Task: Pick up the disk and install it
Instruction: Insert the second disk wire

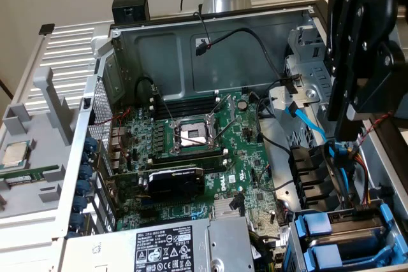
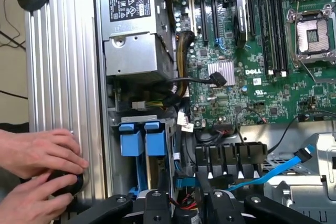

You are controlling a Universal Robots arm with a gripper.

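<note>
Two bright blue carrier fronts (image 1: 317, 226) (image 1: 322, 259) sit side by side in the drive cage at the case's near corner, on the exterior view's right. They are also in the wrist view (image 2: 131, 139) (image 2: 155, 138). The disk's metal body and label are hidden, so I cannot tell which carrier holds it. My gripper (image 1: 347, 133) hangs above the cage and the black cable clips. In the wrist view my gripper (image 2: 190, 214) has its black fingers (image 2: 157, 205) apart, with only cables showing between them.
The open case holds a Dell motherboard (image 1: 210, 157), an empty processor socket (image 1: 193, 135), the power supply (image 1: 166, 246) and blue SATA cables (image 1: 306, 119). A grey tray (image 1: 38, 119) carries a processor chip (image 1: 16, 153) and a green memory stick (image 1: 25, 175). A person's hands (image 2: 37, 156) rest at the case edge.
</note>
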